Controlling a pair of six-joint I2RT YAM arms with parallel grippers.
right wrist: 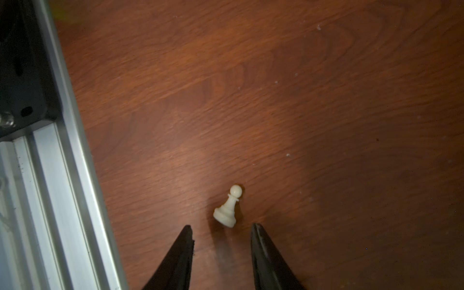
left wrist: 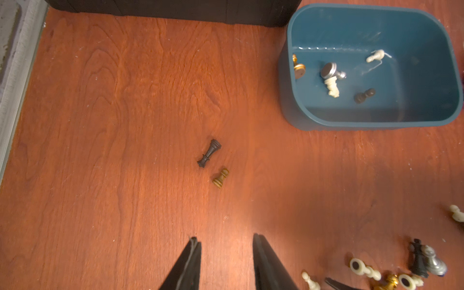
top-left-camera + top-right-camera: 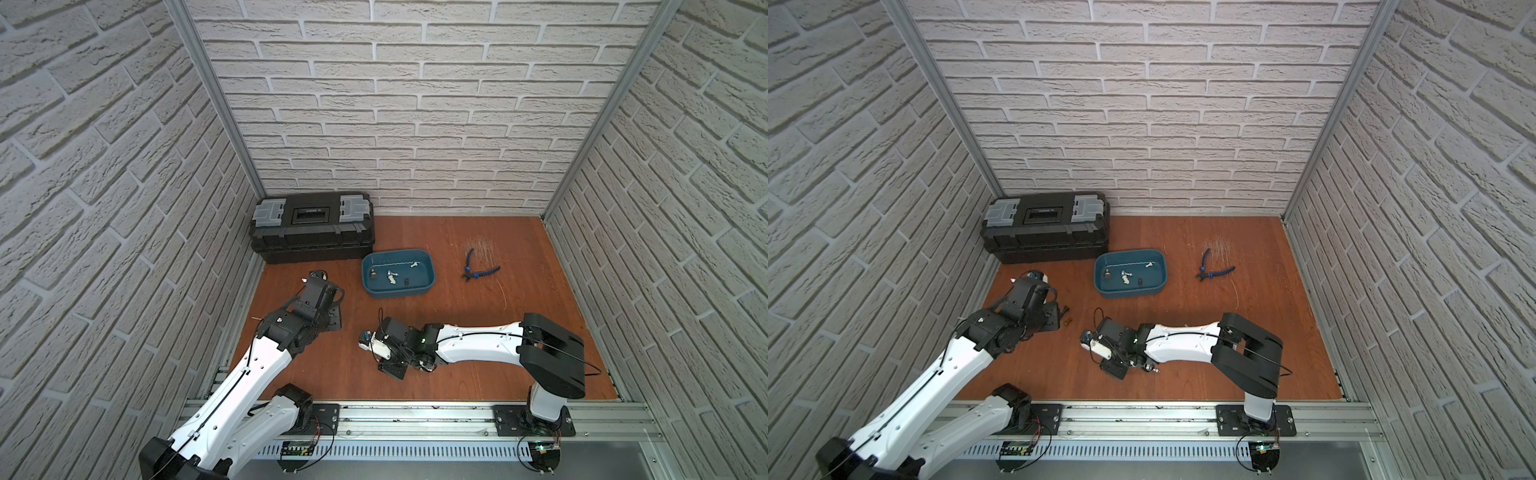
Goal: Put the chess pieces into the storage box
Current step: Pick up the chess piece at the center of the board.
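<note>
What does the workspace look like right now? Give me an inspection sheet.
surface: wooden table, scratched near the pliers.
job's things: box holds five pieces; black piece, gold pawn, white pawn and a cluster are outside it.
clutter: pliers; toolbox.
grippers: left gripper open, empty; right gripper open, white pawn just ahead of its tips.
cables: black cable loops off the right arm.
surroundings: brick-pattern walls; aluminium rail at the front.
</note>
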